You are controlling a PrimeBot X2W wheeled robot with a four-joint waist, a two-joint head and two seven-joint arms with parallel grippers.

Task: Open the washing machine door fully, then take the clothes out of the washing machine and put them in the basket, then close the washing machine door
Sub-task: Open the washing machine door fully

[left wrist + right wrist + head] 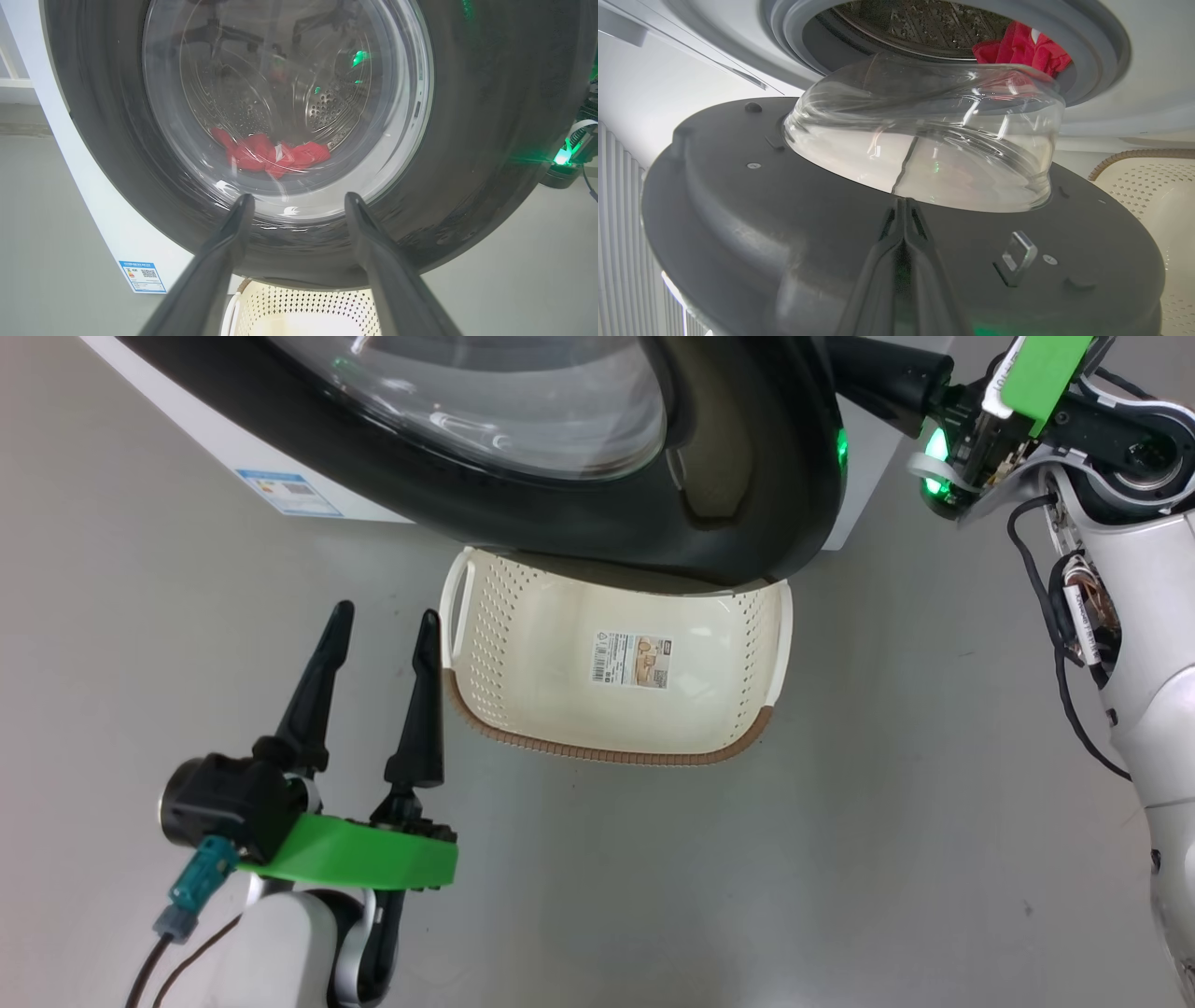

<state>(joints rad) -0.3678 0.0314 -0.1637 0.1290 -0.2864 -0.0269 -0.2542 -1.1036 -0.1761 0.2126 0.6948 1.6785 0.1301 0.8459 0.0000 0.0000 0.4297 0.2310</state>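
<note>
Hovering over the floor [840, 859] with the left claw [386, 611] released and empty, fingers [317, 681] spread. Holding the right claw [903, 205] clenched on nothing, tips set at the inner face of the door [761, 224], by the base of its glass bowl [924, 140]. Showing the door partly open, ahead of and above the left claw, black rim overhanging the far end of the basket [476, 653]. Finding the basket on the floor just right of the left claw's fingers, paper label [633, 660] on its bottom. Locating the clothes [1022, 46], red, in the drum [924, 23] beyond the right claw, and straight ahead of the left claw through the glass. Spotting a blue sticker [142, 276] on the machine [88, 186], ahead-left of the left claw.
</note>
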